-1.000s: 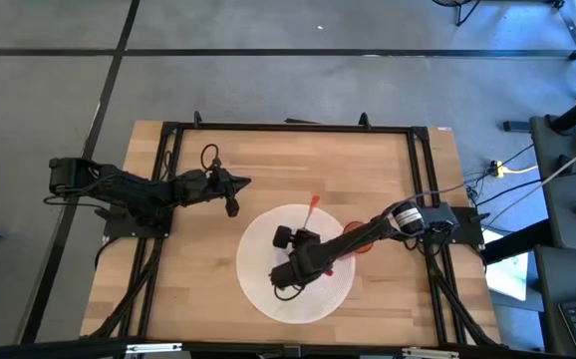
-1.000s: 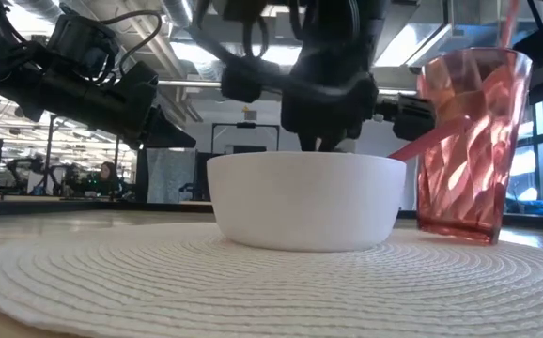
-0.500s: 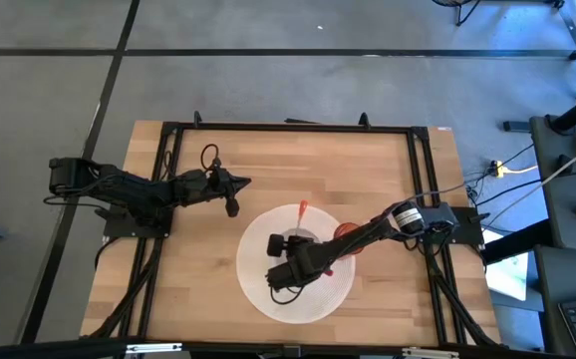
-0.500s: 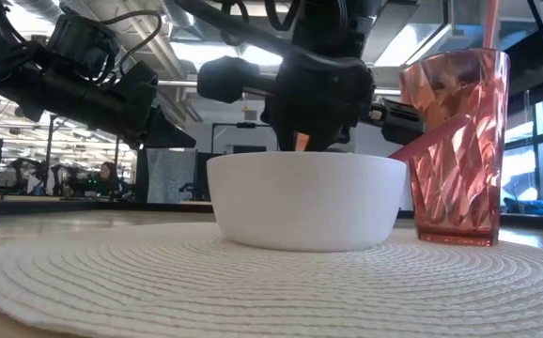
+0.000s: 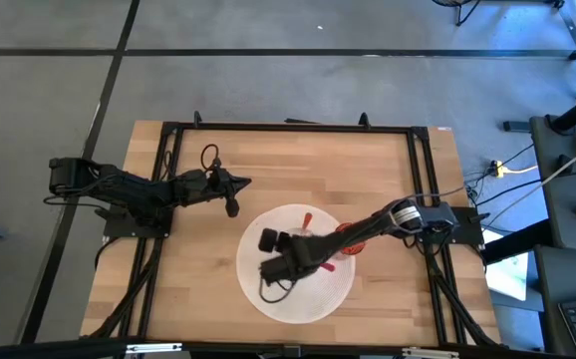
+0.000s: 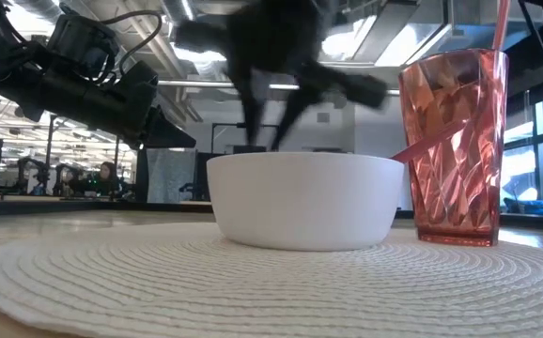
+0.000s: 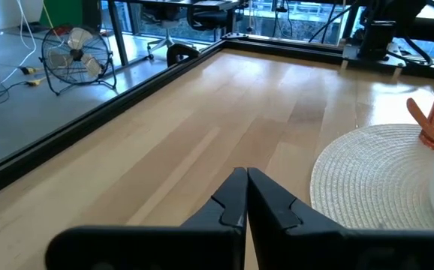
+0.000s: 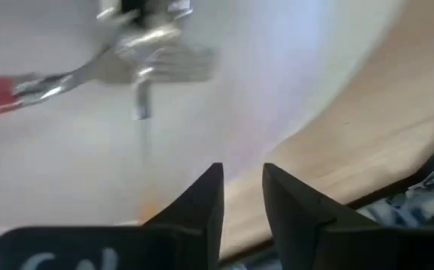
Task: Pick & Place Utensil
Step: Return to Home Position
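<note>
Wooden table (image 5: 368, 170), white bowl (image 6: 304, 202) hiding its fork's head from low view, right pincer (image 8: 241, 171) slightly parted, empty, left pincer (image 7: 246, 175) closed

Blurred: right end effector (image 6: 270, 131) above white bowl (image 6: 304, 202).

- The left arm (image 5: 129, 194) lies low along its own side, and the left gripper (image 7: 245, 176) points forward with its fingers pressed together.
- The right arm (image 5: 368, 231) stretches far inward. The right gripper (image 8: 241, 187) angles downward, fingers slightly parted and holding nothing.
</note>
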`<state>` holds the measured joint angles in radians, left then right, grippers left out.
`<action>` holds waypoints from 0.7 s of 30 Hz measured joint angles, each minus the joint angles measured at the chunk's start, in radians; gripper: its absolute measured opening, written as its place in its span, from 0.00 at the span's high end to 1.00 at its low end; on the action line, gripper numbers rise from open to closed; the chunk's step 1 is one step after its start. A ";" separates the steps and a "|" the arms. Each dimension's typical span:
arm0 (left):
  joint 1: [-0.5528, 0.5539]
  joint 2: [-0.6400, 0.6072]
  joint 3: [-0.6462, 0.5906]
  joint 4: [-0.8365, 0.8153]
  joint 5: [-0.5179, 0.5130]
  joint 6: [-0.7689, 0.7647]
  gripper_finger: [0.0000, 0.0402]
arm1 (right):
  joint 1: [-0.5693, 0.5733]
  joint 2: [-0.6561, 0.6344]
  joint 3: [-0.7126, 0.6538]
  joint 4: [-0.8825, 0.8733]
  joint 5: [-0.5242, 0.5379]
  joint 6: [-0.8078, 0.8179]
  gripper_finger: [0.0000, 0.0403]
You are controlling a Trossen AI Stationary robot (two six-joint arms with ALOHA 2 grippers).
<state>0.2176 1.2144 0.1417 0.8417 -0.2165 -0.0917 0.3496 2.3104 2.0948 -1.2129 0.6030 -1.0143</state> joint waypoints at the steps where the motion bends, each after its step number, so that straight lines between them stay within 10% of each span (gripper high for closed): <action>1: 0.000 0.000 0.000 0.000 0.000 0.000 0.99 | -0.010 0.000 0.033 -0.001 -0.033 0.015 0.77; 7: 0.000 0.000 0.000 0.000 0.001 0.003 0.99 | -0.076 -0.003 0.264 0.009 -0.188 0.070 0.79; 21: 0.000 0.002 -0.002 -0.001 0.002 0.043 0.99 | -0.304 -0.628 0.155 0.128 -0.471 0.643 0.98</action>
<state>0.2176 1.2163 0.1402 0.8408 -0.2147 -0.0483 0.0454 1.6828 2.2494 -1.0849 0.1319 -0.3712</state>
